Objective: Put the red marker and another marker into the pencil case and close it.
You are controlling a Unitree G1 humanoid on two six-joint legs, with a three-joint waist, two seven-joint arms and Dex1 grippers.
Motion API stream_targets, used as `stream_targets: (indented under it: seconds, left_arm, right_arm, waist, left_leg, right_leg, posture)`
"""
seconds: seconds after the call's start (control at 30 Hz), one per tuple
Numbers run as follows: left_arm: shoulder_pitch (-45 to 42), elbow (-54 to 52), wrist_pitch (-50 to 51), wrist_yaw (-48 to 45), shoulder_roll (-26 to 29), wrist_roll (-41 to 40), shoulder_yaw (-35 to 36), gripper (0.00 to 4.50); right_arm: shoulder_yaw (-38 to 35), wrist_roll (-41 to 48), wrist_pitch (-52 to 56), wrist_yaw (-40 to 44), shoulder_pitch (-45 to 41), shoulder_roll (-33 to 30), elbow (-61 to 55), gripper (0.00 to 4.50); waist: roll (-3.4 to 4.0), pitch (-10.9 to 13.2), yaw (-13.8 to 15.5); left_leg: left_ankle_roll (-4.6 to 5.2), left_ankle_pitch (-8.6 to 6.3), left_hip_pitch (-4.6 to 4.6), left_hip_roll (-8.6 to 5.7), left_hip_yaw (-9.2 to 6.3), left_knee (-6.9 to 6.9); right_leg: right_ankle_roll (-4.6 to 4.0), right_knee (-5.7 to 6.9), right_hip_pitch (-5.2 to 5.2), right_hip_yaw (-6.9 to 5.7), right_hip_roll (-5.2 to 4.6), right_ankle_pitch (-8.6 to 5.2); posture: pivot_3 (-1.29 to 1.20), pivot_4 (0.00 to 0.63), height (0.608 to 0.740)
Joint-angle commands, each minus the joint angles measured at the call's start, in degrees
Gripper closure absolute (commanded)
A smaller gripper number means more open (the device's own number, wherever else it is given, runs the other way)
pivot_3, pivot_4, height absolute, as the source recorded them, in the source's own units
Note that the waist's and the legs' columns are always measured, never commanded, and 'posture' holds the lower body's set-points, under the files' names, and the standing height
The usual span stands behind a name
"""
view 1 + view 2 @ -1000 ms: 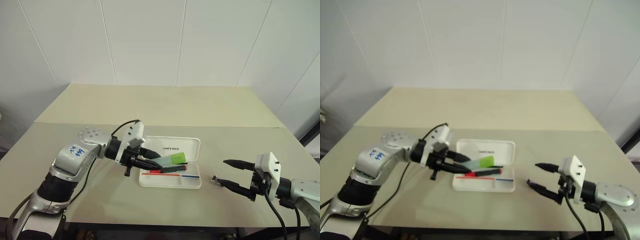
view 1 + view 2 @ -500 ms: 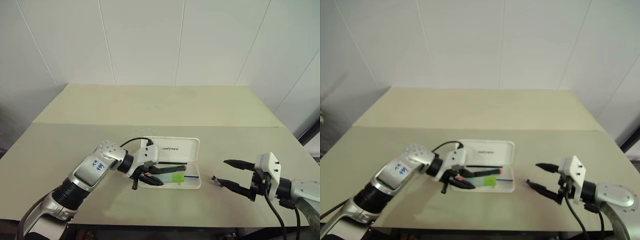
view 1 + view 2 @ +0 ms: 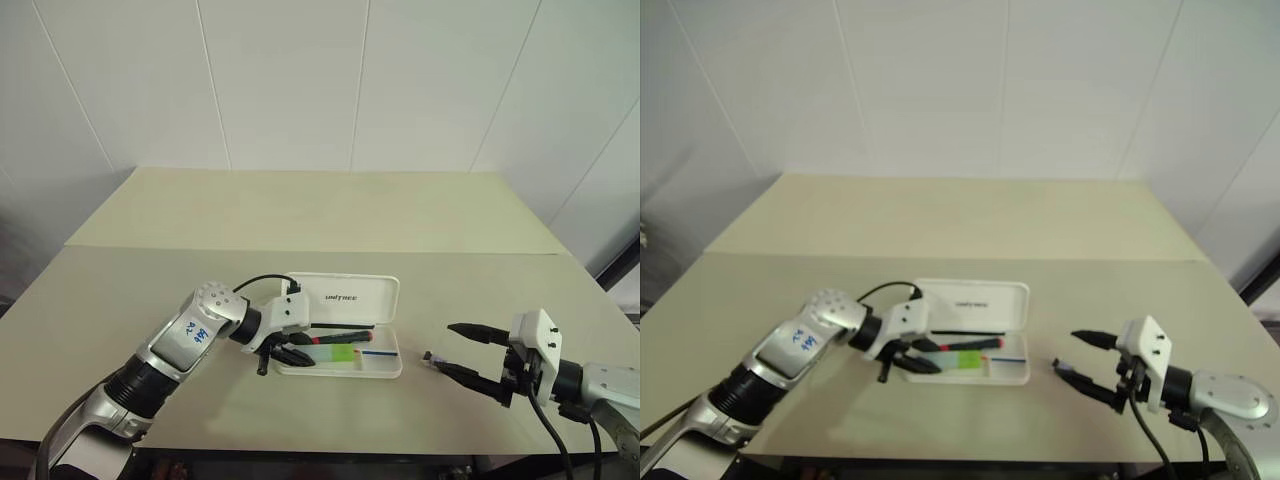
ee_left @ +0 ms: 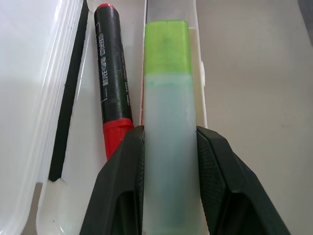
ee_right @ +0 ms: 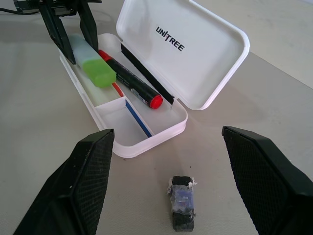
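White glossy pencil case [image 5: 195, 58] | slim red marker [image 5: 129, 81] | left claw [image 4: 168, 147] clamps green marker [image 4: 168, 122]

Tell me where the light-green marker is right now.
The light-green marker sits low in the open pencil case, beside the red marker, gripped by the left end effector.

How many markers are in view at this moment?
2. The red marker lies in the open pencil case, next to the lid hinge. The light-green marker lies beside it along the case's near wall, clamped in the left gripper. None looks hidden.
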Motion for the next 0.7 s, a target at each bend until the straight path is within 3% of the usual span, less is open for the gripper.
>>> stream_targets:
  seconds: [0.03, 0.37, 0.57, 0.7]
  left_arm:
    - [0.5, -1.6, -0.1, -0.6, -0.3, -0.3, 0.3, 3.42]
    - [0.0, -1.3, 1.0, -0.5, -1.2, 0.1, 0.2, 0.11]
    - [0.0, -2.6, 1.6, -0.6, -1.3, -0.8, 1.3, 0.05]
    - [1.1, -2.6, -3.7, 0.2, -3.3, -4.0, 6.2, 0.05]
  right_arm:
    - [-2.0, 0.7, -0.9, -0.5, 0.3, 0.1, -2.1, 0.0]
    - [-2.3, 0.8, -0.8, -0.9, 1.0, 0.1, -2.7, 0.0]
    - [-2.2, 0.6, -0.7, -1.8, 1.8, 0.7, -3.0, 0.0]
    - [-1.4, -0.2, -1.2, -4.7, 3.3, 3.6, -3.2, 0.0]
  waist:
    - [0.0, 0.0, 0.0]
    - [0.0, 0.0, 0.0]
    - [0.0, 0.0, 0.0]
    - [0.0, 0.0, 0.0]
  left_leg:
    - [0.0, 0.0, 0.0, 0.0, 0.0, 0.0]
    - [0.0, 0.0, 0.0, 0.0, 0.0, 0.01]
    - [0.0, 0.0, 0.0, 0.0, 0.0, 0.0]
    - [0.0, 0.0, -0.01, 0.01, -0.01, 0.0]
  right_leg:
    - [0.0, 0.0, 0.0, 0.0, 0.0, 0.0]
    - [0.01, 0.0, 0.0, 0.0, 0.0, 0.0]
    - [0.01, 0.0, 0.0, 0.0, 0.0, 0.0]
    - [0.01, -0.01, 0.0, -0.01, 0.0, 0.0]
  posture:
    - [0.0, 0.15, 0.74]
    - [0.0, 0.15, 0.74]
    - [0.0, 0.15, 0.74]
    - [0.0, 0.15, 0.74]
